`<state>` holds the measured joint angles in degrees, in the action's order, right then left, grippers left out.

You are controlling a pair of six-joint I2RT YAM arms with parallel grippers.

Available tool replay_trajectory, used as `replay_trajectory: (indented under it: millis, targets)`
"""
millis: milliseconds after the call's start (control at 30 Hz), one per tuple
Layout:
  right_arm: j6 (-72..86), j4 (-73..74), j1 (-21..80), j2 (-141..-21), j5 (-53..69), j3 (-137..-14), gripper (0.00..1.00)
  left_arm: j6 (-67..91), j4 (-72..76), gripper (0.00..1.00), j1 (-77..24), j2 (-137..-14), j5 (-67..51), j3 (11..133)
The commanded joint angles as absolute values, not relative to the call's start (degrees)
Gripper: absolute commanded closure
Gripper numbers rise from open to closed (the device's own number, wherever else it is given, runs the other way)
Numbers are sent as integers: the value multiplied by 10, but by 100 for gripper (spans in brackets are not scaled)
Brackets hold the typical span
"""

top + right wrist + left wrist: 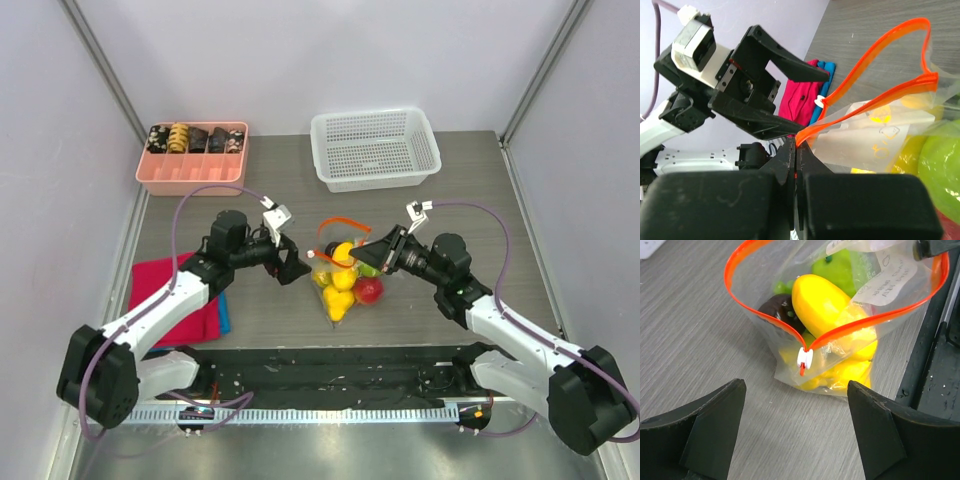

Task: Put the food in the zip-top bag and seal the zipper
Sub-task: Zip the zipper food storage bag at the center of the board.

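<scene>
The zip-top bag (345,290) lies mid-table with its mouth gaping. Inside it I see the food: a yellow lemon (825,305), a green apple (840,267), a dark plum (780,310), green grapes (781,287) and a red apple (370,291). The orange-red zipper (740,295) forms an open loop, with its white slider (804,358) at the near corner. My left gripper (795,385) stands open just short of that slider, touching nothing. At the opposite corner, my right gripper (797,145) is shut on the end of the zipper (880,50).
A pink tray (192,175) with rolled-up socks sits at the back left, and a white basket (375,150) at the back centre. A red-pink cloth (165,290) over a blue one (222,315) lies under the left arm. A black strip (330,365) runs along the near edge.
</scene>
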<state>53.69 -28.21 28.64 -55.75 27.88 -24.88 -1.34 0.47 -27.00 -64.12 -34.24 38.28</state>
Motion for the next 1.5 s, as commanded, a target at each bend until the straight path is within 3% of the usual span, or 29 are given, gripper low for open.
replay_trajectory:
  millis: [0,200,300,400,433,567,733,800,833,867,933,967,1067,1167,1467]
  targets:
    - [514,-300,285,-546,290,-245,99,-52,47,14,-277,-685,-387,427]
    - [514,-304,285,-549,292,-245,99,-69,45,18,-310,-732,-402,453]
    - [514,-305,285,-545,294,-246,99,-60,30,32,-312,-762,-396,474]
    - [510,-303,286,-538,297,-247,99,-64,15,52,-312,-776,-403,492]
    - [509,-301,285,-536,297,-247,99,-69,2,67,-312,-777,-403,497]
    - [504,-299,286,-525,298,-247,99,-114,-82,99,-312,-774,-403,538]
    - [471,-277,285,-514,308,-259,99,-146,-114,100,-311,-738,-387,584]
    - [441,-255,286,-509,303,-271,94,-152,-121,100,-312,-730,-388,599]
    - [430,-239,286,-504,303,-276,87,-163,-127,100,-311,-724,-391,618]
    - [419,-230,286,-501,303,-287,69,-174,-148,100,-311,-722,-394,628]
    - [381,-187,284,-497,307,-301,51,-204,-170,100,-311,-718,-407,655]
    - [361,-167,284,-491,311,-320,37,-213,-181,100,-311,-713,-410,660]
    - [247,-53,273,-469,323,-372,11,-238,-205,100,-312,-703,-417,677]
    - [97,37,253,-444,360,-422,3,-256,-232,100,-312,-702,-426,692]
    - [-245,87,264,-506,434,-528,0,-299,-287,100,-341,-691,-420,693]
